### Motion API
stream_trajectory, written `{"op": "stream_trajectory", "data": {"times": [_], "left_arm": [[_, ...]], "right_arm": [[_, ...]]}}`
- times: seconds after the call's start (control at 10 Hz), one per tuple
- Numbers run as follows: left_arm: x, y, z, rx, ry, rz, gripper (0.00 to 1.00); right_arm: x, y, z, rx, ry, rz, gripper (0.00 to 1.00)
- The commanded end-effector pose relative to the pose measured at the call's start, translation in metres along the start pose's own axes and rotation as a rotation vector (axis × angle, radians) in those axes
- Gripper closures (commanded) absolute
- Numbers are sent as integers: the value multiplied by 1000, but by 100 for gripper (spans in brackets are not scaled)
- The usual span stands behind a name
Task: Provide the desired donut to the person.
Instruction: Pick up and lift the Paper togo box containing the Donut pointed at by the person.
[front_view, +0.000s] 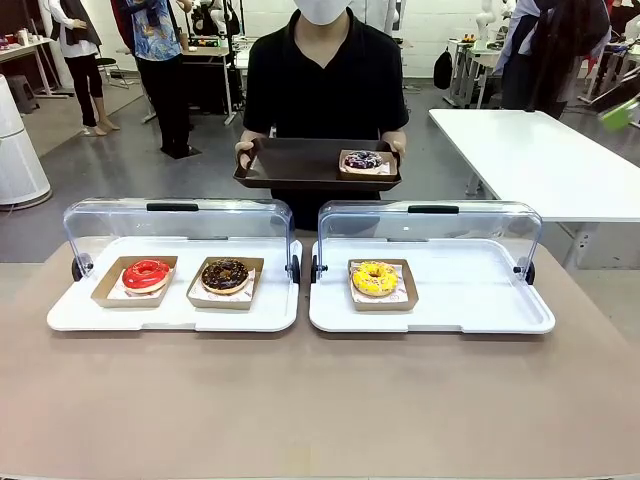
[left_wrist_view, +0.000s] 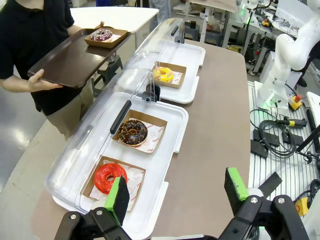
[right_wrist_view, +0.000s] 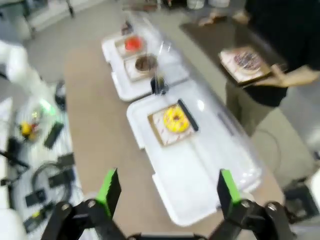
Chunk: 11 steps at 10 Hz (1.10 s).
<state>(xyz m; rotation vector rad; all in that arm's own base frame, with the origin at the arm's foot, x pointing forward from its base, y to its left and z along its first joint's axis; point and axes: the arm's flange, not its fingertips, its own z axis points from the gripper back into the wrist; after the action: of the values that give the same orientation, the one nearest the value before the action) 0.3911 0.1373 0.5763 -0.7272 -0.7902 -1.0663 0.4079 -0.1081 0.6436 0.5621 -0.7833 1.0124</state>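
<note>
We show the counter (front_view: 320, 410), with open surface running from the cases' front rims to its near edge. The person (front_view: 325, 85) stands beyond the far edge, holding a dark tray (front_view: 290, 160). The left case (front_view: 170, 315) and right case (front_view: 480, 300) sit side by side, rims just apart, clear lids raised rearward. The left gripper (left_wrist_view: 177, 187) and right gripper (right_wrist_view: 168, 187) hang above, jaws wide apart, holding nothing. A red donut (front_view: 147, 273) and chocolate donut (front_view: 225, 274) lie in the left case, a yellow donut (front_view: 375, 277) lies in the right case's left half, and a sprinkled donut (front_view: 363, 160) sits on the tray.
</note>
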Motion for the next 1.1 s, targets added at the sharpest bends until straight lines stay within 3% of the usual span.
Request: {"op": "stream_trajectory", "data": {"times": [0.0,0.2,0.4,0.7,1.0], "left_arm": [[1,-1,1,-7,-9,-4,0],[1,-1,1,-7,-9,-4,0],[1,-1,1,-7,-9,-4,0],[1,-1,1,-7,-9,-4,0],[1,-1,1,-7,-9,-4,0]], "right_arm": [[-47,-22,8,112,-155,8,0],[-94,-34,20,214,-202,105,0],[-117,-37,18,265,-148,177,0],[-134,-40,1,142,26,212,0],[-135,-39,-10,59,92,227,0]]}}
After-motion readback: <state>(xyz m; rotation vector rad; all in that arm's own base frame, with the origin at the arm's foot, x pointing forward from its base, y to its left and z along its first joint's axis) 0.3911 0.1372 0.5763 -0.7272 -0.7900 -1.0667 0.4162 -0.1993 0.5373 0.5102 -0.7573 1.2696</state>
